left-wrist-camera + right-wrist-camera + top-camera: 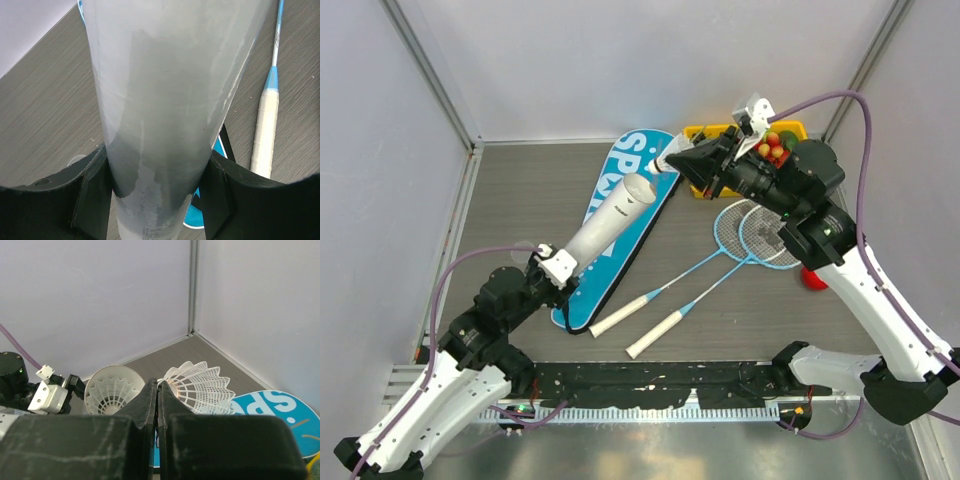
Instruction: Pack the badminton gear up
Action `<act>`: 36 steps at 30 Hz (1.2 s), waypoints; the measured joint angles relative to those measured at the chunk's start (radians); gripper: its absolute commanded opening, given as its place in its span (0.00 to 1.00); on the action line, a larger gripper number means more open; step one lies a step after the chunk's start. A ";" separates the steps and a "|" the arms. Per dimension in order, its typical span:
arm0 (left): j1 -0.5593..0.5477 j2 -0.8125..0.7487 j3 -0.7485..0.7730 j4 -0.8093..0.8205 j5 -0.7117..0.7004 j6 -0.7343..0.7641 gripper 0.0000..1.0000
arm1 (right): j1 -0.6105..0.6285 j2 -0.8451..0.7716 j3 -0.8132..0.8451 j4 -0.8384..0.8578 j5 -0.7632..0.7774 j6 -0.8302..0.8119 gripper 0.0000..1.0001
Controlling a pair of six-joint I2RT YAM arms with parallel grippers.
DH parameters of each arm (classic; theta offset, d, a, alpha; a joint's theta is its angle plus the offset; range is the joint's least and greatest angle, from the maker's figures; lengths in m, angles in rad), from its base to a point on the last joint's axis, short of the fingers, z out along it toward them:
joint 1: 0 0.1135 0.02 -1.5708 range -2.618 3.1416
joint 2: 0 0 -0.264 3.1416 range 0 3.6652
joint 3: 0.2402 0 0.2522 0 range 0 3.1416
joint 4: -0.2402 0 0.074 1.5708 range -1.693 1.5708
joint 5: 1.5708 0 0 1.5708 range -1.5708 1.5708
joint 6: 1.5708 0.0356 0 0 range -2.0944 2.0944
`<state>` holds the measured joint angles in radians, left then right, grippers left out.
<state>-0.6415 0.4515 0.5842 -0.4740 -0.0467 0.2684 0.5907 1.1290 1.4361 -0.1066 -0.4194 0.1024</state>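
Note:
My left gripper (555, 265) is shut on the lower end of the long white tube (610, 220), holding it tilted above the blue "SPORT" bag (638, 150). In the left wrist view the tube (165, 100) fills the space between both fingers. My right gripper (682, 160) is shut on a white shuttlecock (202, 387), pinching its skirt edge right beside the tube's open mouth (112, 387). Another shuttlecock sits inside that mouth. Two light-blue rackets (750, 235) lie side by side on the table right of the bag, white handles pointing to the front left.
A yellow tray of fruit (790, 130) stands at the back right behind my right arm. A red round fruit (812, 280) lies under the right arm by the racket heads. One racket handle (265, 130) lies right of the tube. Walls close the back and sides.

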 measured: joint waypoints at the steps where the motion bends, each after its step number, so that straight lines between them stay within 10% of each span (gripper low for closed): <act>1: 0.000 0.000 0.000 0.000 0.001 0.000 0.17 | 0.008 0.003 0.000 -0.002 -0.003 0.000 0.05; 36: 0.000 -0.020 -0.024 0.035 0.159 0.055 0.16 | 0.154 -0.011 0.026 -0.143 -0.066 0.017 0.06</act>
<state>-0.6415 0.4313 0.5602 -0.4385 0.1123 0.3229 0.7444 1.1175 1.4624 -0.2497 -0.4858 0.1192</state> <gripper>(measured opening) 0.613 0.060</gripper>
